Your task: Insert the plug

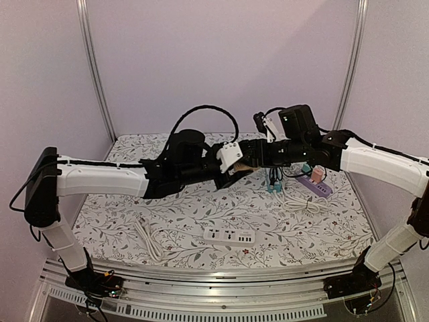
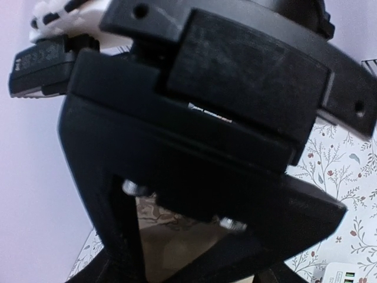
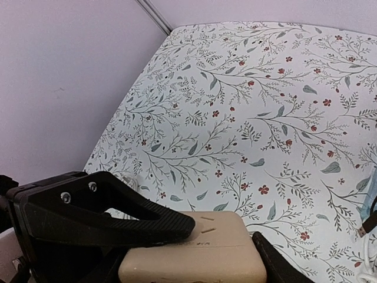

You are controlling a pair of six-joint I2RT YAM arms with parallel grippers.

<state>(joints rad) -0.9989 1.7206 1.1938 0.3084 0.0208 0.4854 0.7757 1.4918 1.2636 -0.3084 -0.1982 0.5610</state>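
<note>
1. While held up in mid-air, well clear of the table: beige plug, caught between the fingers of the right gripper. One finger lies flat across its top face, the other presses its opposite side. Clamped on it, by the look of things.
2. Left gripper: nosed right up against the same spot. Own camera filled by black housing, so cannot tell whether open, closed or sharing the hold.
3. Handling, as a judgement: light, rigid, smooth moulded plastic with rounded edges. Not fragile in the body, but apt to slip or twist between the pads once pushed against a socket.
4. Best taken across the two broad flat faces, towards the rear, leaving the pin end free. Pins not visible here, so cannot tell which end faces where.
5. Likely targets: white power strip at the near middle of the table, or purple strip at the right. Probably needs a firm, straight push. Brace the strip with the free gripper, since likely to slide.
</note>
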